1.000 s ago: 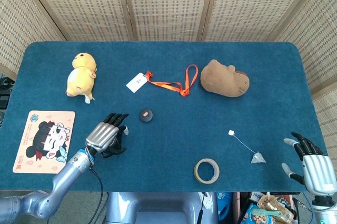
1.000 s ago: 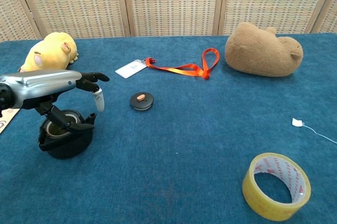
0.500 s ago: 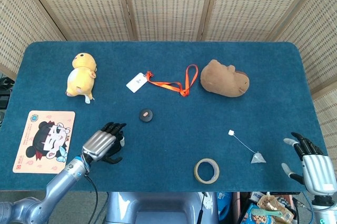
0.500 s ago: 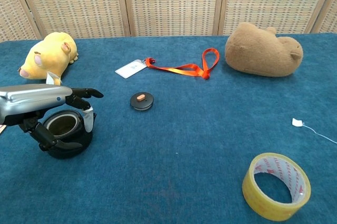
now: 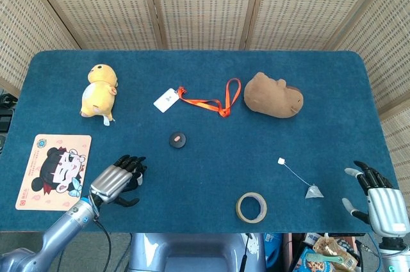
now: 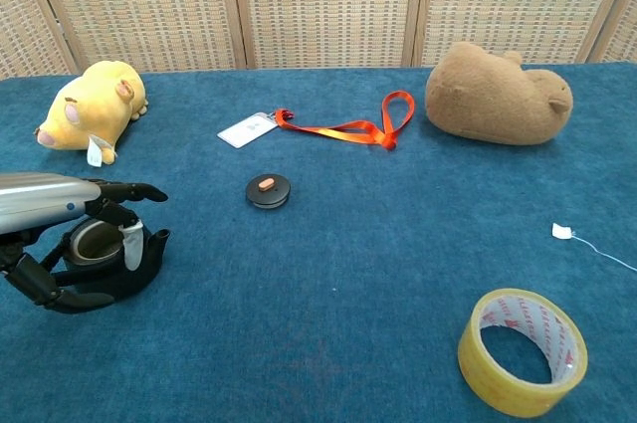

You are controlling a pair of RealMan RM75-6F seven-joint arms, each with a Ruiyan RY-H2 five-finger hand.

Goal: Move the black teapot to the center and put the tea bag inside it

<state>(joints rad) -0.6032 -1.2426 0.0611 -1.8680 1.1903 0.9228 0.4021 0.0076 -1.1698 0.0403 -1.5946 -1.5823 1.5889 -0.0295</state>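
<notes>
Black teapot (image 6: 105, 264) open-topped in chest view, under left hand (image 5: 115, 179) overhead.

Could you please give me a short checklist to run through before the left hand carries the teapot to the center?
1. Left hand around the black teapot: cannot tell how firm, its fingers lie over the rim.
2. Teapot open for the bag: ok, the lid lies apart on the cloth.
3. Path to the center: not ok, the lid sits that way.
4. Tea bag within reach: ok, near the right hand.
5. Right hand free: ok, open and empty.
</notes>
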